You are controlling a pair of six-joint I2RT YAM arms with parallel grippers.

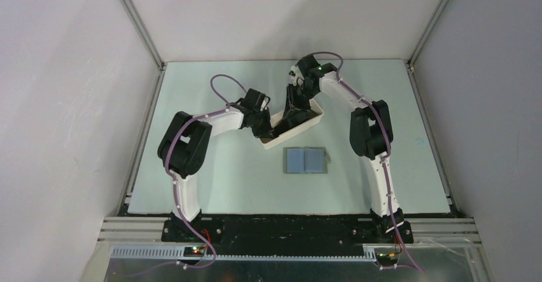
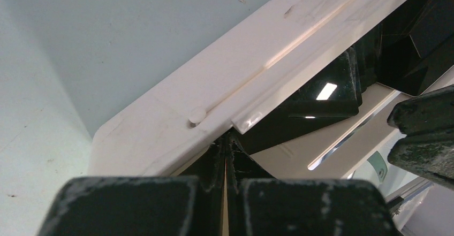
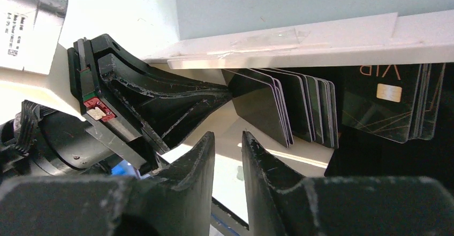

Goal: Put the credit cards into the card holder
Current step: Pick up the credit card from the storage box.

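Nearest the arm bases, the small grey-green folding card holder (image 1: 305,160) lies open, blue-grey inside up. Beyond it the left gripper (image 2: 225,149) reaches into the long white plastic tray (image 1: 300,130) with its jaws fully closed. The right gripper (image 3: 228,145) hangs above, jaws slightly parted, empty. Thin dark rectangular credit cards (image 3: 267,110) stand leaning inside the tray.

Glossy black plastic credit cards (image 3: 262,107), smooth white plastic tray (image 2: 160,129) (faintly scratched), scuffed matt-black fingers (image 3: 193,161).

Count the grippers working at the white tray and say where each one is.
2. The left gripper is shut at the end of the white tray nearest its arm; the right gripper, jaws apart, reaches into the tray from the far side, near the credit cards.
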